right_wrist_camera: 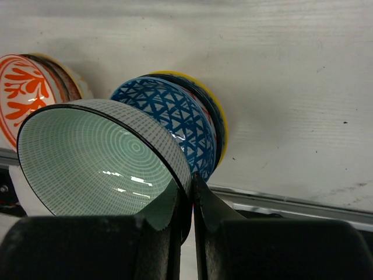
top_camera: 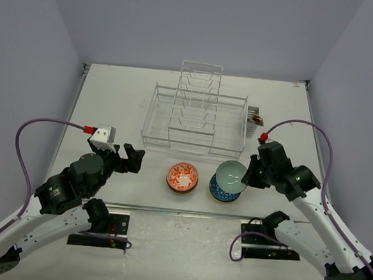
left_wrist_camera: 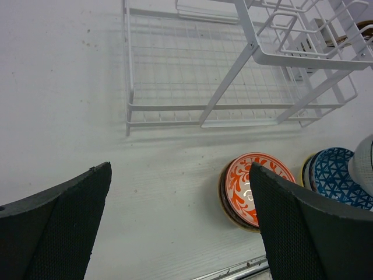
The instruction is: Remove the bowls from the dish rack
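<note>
The white wire dish rack [top_camera: 194, 118] stands mid-table with no bowls showing in it; it also shows in the left wrist view [left_wrist_camera: 233, 76]. My right gripper [top_camera: 246, 178] is shut on the rim of a pale blue-green bowl [top_camera: 231, 176], held tilted just above a stack topped by a blue mosaic bowl [top_camera: 218, 192]. In the right wrist view the fingers [right_wrist_camera: 205, 204] pinch that bowl's rim [right_wrist_camera: 99, 157] over the blue bowl [right_wrist_camera: 169, 116]. An orange-red bowl [top_camera: 182, 177] tops a second stack to the left [left_wrist_camera: 253, 184]. My left gripper [top_camera: 133, 158] is open and empty, left of it.
A small side caddy [top_camera: 252, 119] hangs on the rack's right end with something brown in it. A metal rail [top_camera: 188, 212] runs along the table's near edge, just in front of both stacks. The table's side walls rise at left and right.
</note>
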Robot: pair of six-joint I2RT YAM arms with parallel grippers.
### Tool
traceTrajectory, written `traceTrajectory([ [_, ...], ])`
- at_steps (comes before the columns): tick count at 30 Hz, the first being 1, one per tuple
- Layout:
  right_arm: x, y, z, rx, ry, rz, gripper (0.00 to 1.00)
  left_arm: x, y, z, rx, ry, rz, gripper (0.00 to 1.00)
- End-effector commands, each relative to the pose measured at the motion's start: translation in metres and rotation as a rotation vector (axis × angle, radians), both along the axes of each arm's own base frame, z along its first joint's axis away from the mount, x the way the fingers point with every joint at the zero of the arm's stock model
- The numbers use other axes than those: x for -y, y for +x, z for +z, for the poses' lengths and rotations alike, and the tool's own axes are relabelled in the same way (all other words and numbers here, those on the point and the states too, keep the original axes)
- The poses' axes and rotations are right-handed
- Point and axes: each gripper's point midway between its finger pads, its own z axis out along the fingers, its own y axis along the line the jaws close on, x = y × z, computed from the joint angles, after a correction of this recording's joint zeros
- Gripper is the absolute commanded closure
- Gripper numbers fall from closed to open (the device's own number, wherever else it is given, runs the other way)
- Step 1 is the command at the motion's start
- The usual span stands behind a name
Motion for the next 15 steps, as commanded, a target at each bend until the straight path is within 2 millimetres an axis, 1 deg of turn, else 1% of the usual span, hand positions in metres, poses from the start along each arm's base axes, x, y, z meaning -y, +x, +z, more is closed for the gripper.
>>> traceTrajectory([
  [1, -0.003, 0.012, 0.002, 0.014, 0.02, -0.062, 1.0, 0.006, 0.002, 0.008, 0.029, -0.029, -0.016, 0.0],
  [5, -0.004, 0.009, -0.019, -0.066, -0.017, -0.046, 1.0, 0.008, 0.003, 0.007, 0.026, -0.024, -0.022, 0.0],
  [6, -0.005, 0.01, -0.023, -0.077, -0.019, -0.041, 0.98, 0.008, 0.003, 0.007, 0.026, -0.021, -0.023, 0.0],
  [11, -0.004, 0.01, -0.021, -0.073, -0.009, -0.046, 0.95, 0.007, 0.002, 0.007, 0.027, -0.022, -0.021, 0.0],
  [15, -0.003, 0.009, -0.025, -0.082, -0.02, -0.043, 0.91, 0.007, 0.002, 0.008, 0.03, -0.026, -0.021, 0.0],
])
